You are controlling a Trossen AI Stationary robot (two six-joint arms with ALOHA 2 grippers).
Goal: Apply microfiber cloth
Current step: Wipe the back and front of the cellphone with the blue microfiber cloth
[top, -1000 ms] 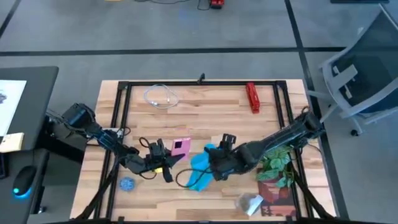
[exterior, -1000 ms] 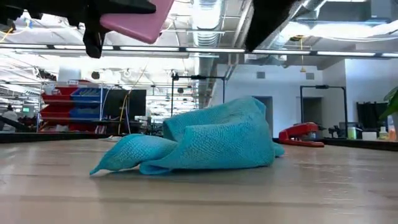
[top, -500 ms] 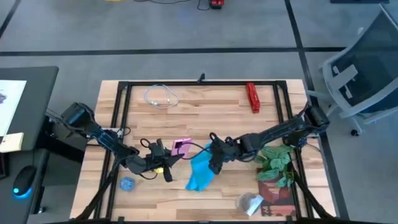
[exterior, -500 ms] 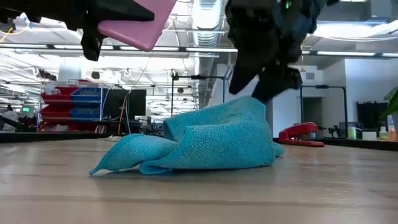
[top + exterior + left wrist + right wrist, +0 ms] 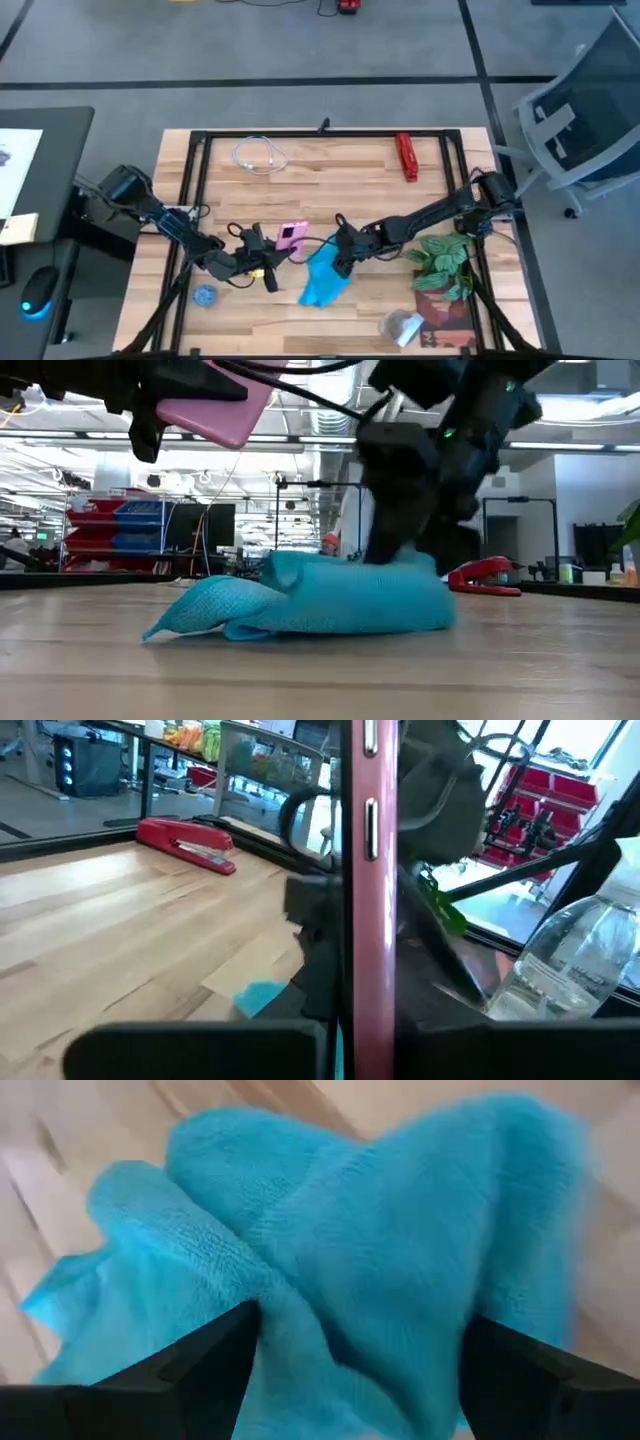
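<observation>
Cloth (image 5: pixel 323 276) lies crumpled on the counter (image 5: pixel 330 165), well short of the red stapler (image 5: pixel 405 156) at the far side. My right gripper (image 5: pixel 341 252) is down on the cloth's stapler-side edge; the wrist view shows its fingers spread wide either side of a fold, nothing pinched yet. My left gripper (image 5: pixel 268 252), just beside the cloth, is closed on a pink-cased phone (image 5: pixel 291 236), held above the counter. Judged progress: phone presented, cloth not yet lifted; grasping and wiping remain. Cloth is bright sky-blue, plain, soft and nappy, bunched into loose folds with one corner trailing away from the stapler.
</observation>
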